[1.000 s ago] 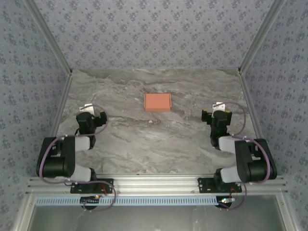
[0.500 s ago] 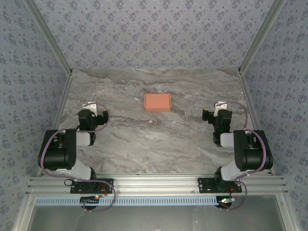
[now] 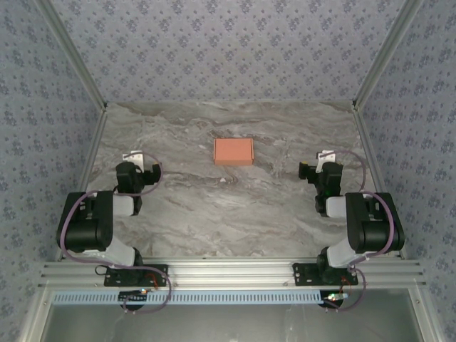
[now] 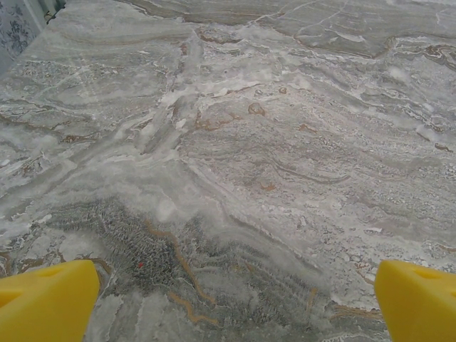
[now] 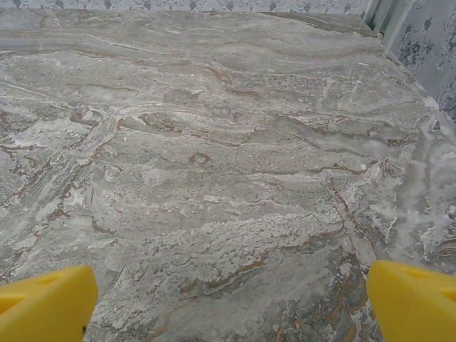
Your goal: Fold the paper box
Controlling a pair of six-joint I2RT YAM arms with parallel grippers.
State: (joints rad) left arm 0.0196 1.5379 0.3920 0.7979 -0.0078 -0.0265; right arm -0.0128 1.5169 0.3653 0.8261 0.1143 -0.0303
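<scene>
The paper box (image 3: 234, 151) is a small flat salmon-orange rectangle lying alone on the marble table (image 3: 214, 206), a little beyond the middle. My left gripper (image 3: 132, 159) rests at the left side of the table, well to the left of the box and nearer to me. My right gripper (image 3: 326, 158) rests at the right side, about level with it. Both stand open with nothing between them. In the left wrist view the yellow fingertips (image 4: 46, 299) sit wide apart over bare marble. The right wrist view has its yellow fingertips (image 5: 43, 303) just as wide over bare marble.
Patterned walls close the table in at the back and both sides, with metal posts (image 3: 374, 68) at the corners. An aluminium rail (image 3: 228, 271) carrying the arm bases runs along the near edge.
Between one second and half a second ago both arms' elbows moved forward, away from the near rail, and the grippers shifted slightly. Since then nothing has moved. The box has stayed put.
</scene>
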